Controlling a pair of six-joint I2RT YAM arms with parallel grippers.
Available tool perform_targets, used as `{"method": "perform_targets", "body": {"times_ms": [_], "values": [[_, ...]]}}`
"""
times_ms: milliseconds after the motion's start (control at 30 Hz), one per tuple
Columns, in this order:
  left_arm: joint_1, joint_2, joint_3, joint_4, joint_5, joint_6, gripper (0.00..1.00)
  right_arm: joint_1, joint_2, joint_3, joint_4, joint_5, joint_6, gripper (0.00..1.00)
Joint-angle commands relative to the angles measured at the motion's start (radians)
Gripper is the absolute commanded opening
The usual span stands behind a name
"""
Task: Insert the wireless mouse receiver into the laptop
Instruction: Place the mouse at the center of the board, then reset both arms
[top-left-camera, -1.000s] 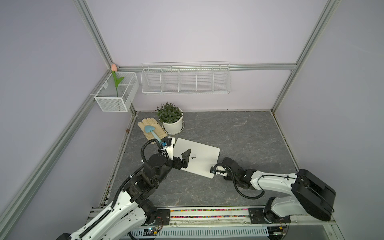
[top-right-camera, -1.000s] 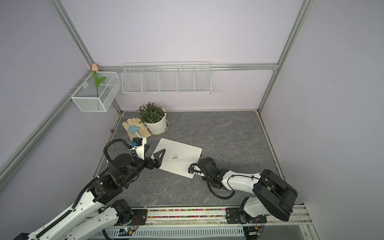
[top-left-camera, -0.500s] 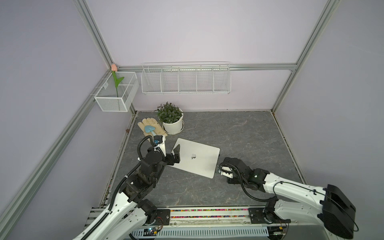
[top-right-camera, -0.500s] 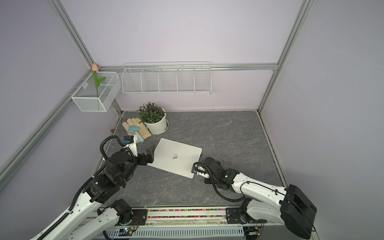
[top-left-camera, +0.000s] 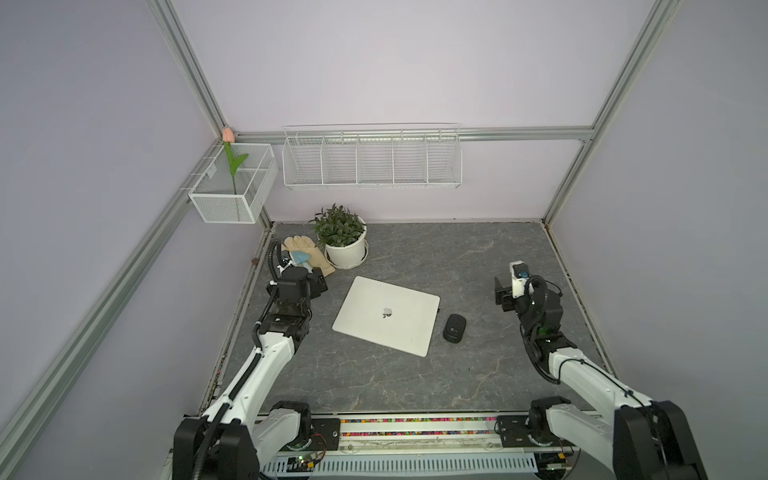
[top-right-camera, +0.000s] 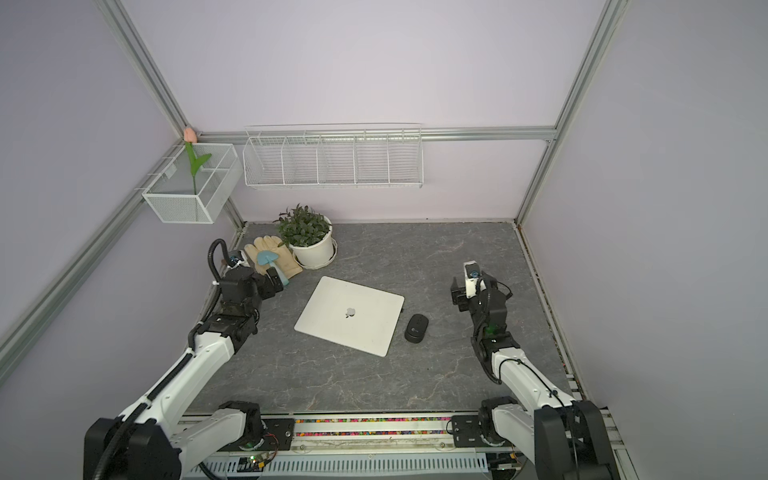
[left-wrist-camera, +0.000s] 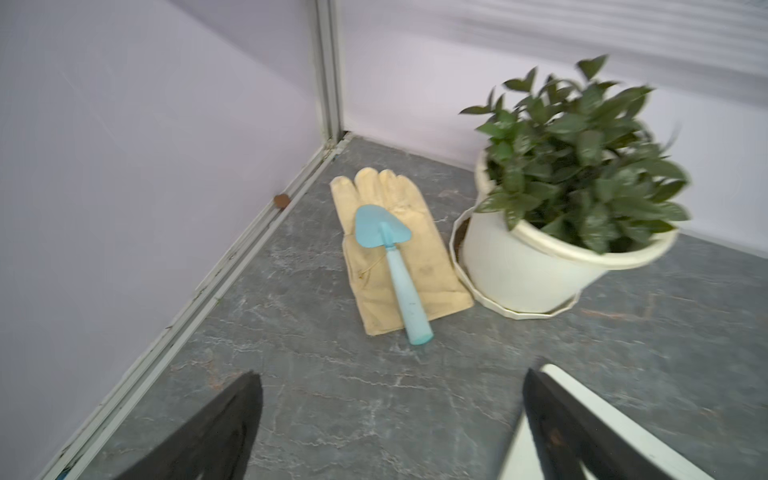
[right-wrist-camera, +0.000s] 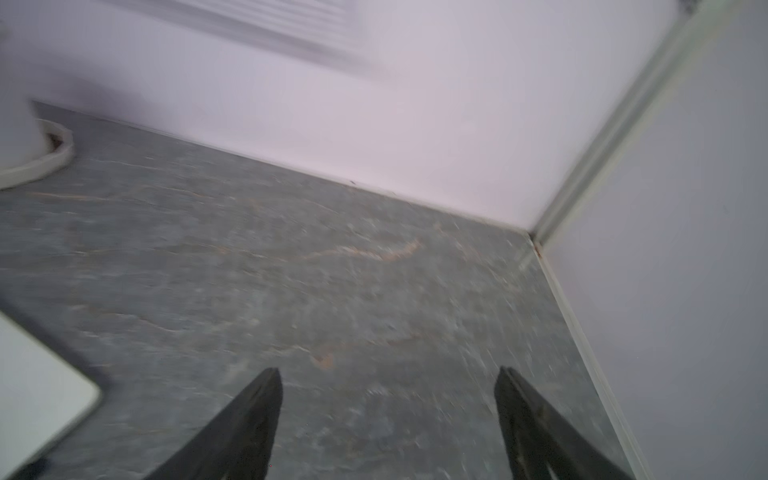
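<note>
I have the left gripper (left-wrist-camera: 392, 374) spread wide, with only bare counter (left-wrist-camera: 332, 407) between its fingers. The right gripper (right-wrist-camera: 388, 370) is spread too and grips nothing, though its wrist view is blurred.

The laptop (top-left-camera: 374, 328) lies shut and flat on the counter between the 2 grippers, nearer the left one and well apart from the right one. It is a slim silver-white slab with rounded corners and a dark apple logo in the middle of its lid. It sits turned at an angle to the counter's edges. 1 pale corner of it shows just beside a left-gripper finger in the left wrist view.

A black oval mouse (top-left-camera: 454, 327) sits just beside the laptop edge that faces the right gripper. At that same edge, in both top views, I see a tiny dark stub that I take for the wireless mouse receiver (top-left-camera: 439, 310). It touches the laptop's side, but it is too small for me to tell how deep it sits.

Ahead of the left gripper lie a yellow glove (left-wrist-camera: 432, 257) with a blue trowel (left-wrist-camera: 399, 274) on it, and a potted plant (left-wrist-camera: 519, 270).
</note>
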Motion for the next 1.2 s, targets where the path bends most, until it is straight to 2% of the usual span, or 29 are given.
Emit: {"method": "perform_targets", "body": {"times_ms": [0, 67, 133, 200, 300, 367, 400, 467, 500, 533, 567, 633, 700, 967, 1167], "values": [[0.027, 0.091, -0.064, 0.139, -0.106, 0.011, 1.0, -0.043, 0.016, -0.043, 0.081, 0.018, 0.111, 0.84], [0.039, 0.132, -0.118, 0.241, -0.136, 0.022, 1.0, -0.055, 0.053, -0.069, 0.09, 0.019, 0.09, 0.84], [0.045, 0.166, -0.169, 0.359, -0.129, 0.048, 1.0, -0.07, 0.117, -0.13, 0.274, 0.015, 0.078, 0.84], [0.052, 0.207, -0.206, 0.5, -0.109, 0.071, 1.0, -0.086, 0.174, -0.141, 0.385, -0.045, 0.074, 0.85], [0.059, 0.273, -0.168, 0.558, 0.007, 0.15, 1.0, -0.127, 0.352, -0.124, 0.547, -0.164, 0.108, 0.85], [0.068, 0.337, -0.169, 0.634, 0.071, 0.191, 1.0, -0.131, 0.504, -0.122, 0.712, -0.193, 0.108, 0.87], [0.077, 0.372, -0.182, 0.683, 0.111, 0.192, 1.0, -0.141, 0.524, -0.116, 0.723, -0.209, 0.115, 0.88], [0.097, 0.391, -0.223, 0.76, 0.168, 0.196, 1.0, -0.165, 0.419, -0.057, 0.441, -0.205, 0.138, 0.9], [0.099, 0.395, -0.23, 0.785, 0.176, 0.197, 1.0, -0.167, 0.435, -0.035, 0.429, -0.195, 0.147, 0.92], [0.1, 0.393, -0.229, 0.775, 0.179, 0.196, 1.0, -0.167, 0.476, -0.03, 0.496, -0.195, 0.15, 1.0], [0.1, 0.391, -0.227, 0.769, 0.178, 0.196, 1.0, -0.167, 0.48, -0.025, 0.484, -0.201, 0.149, 0.89], [0.101, 0.391, -0.227, 0.771, 0.178, 0.194, 1.0, -0.165, 0.446, 0.013, 0.357, -0.181, 0.147, 0.88], [0.101, 0.392, -0.228, 0.773, 0.178, 0.195, 1.0, -0.154, 0.466, 0.002, 0.412, -0.174, 0.142, 0.88], [0.1, 0.392, -0.229, 0.774, 0.178, 0.195, 1.0, -0.136, 0.461, 0.035, 0.335, -0.183, 0.11, 0.88], [0.1, 0.393, -0.229, 0.773, 0.178, 0.196, 1.0, -0.132, 0.458, 0.02, 0.363, -0.17, 0.109, 0.88]]}}
